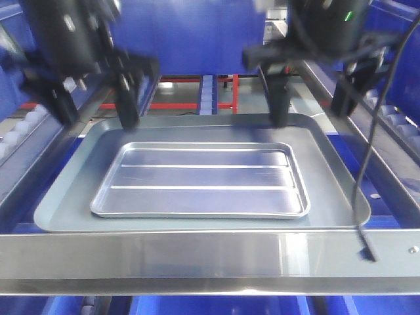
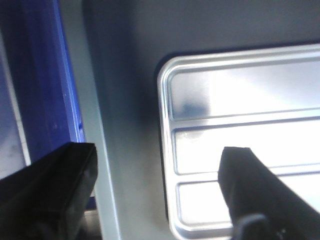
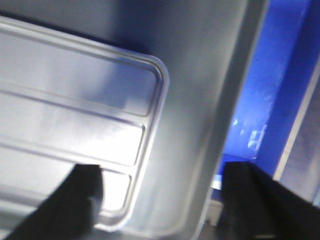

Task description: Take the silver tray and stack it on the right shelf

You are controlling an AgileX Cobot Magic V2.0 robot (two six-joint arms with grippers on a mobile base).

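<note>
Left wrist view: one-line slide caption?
Open left tool straddles the silver tray end rim, inside the grey tray.

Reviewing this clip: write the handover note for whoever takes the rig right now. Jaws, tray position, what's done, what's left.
Left gripper: jaws open, empty, above the left side of the trays.
Right gripper: jaws open, empty, above the right side.
The silver tray lies flat inside the larger dull grey tray, behind the flat shiny front bar. Neither gripper touches it.
Done: both arms are positioned over the tray's ends; in the wrist views, each pair of fingers straddles a short edge of the silver tray.
Left: lower, grip the silver tray, lift it out, and stack it on the right shelf, which I can't clearly identify in these views.
</note>
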